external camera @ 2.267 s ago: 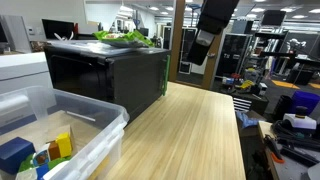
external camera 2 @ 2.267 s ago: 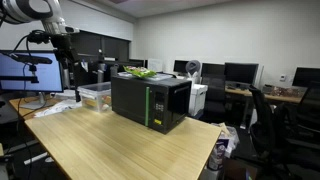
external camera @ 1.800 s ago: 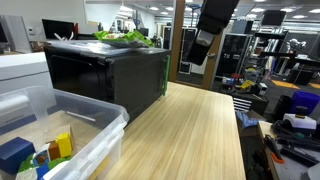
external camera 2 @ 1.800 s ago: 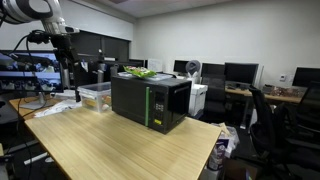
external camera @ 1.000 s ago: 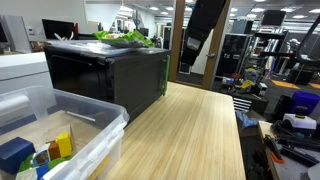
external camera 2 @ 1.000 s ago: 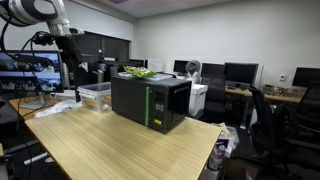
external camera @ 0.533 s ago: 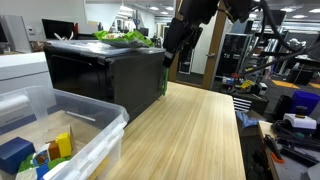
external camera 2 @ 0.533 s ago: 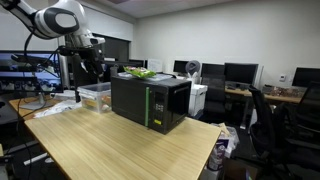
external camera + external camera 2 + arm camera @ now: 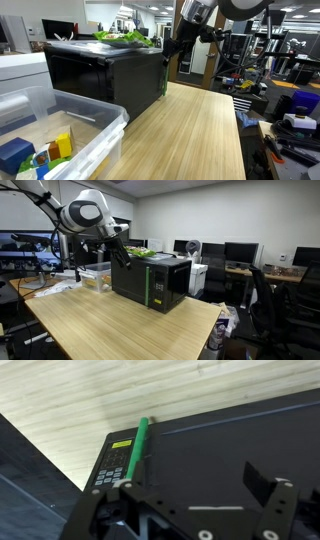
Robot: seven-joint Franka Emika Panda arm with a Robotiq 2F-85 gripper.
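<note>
The tool (image 9: 190,485) is held wide and empty at the microwave (image 9: 230,440). Its green handle (image 9: 141,448) is seen at ten o'clock of the tool, long axis running twelve to six.

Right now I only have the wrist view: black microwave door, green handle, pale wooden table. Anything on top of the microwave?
Observer: Yes, green plastic packets lie on top of the black microwave.
Operator: Anything beside it?
Observer: A clear plastic bin holding coloured blocks stands next to it on the pale wooden table.
Operator: Gripper height?
Observer: The gripper, open, hangs by the microwave's top front corner; whether it touches, I cannot tell.
</note>
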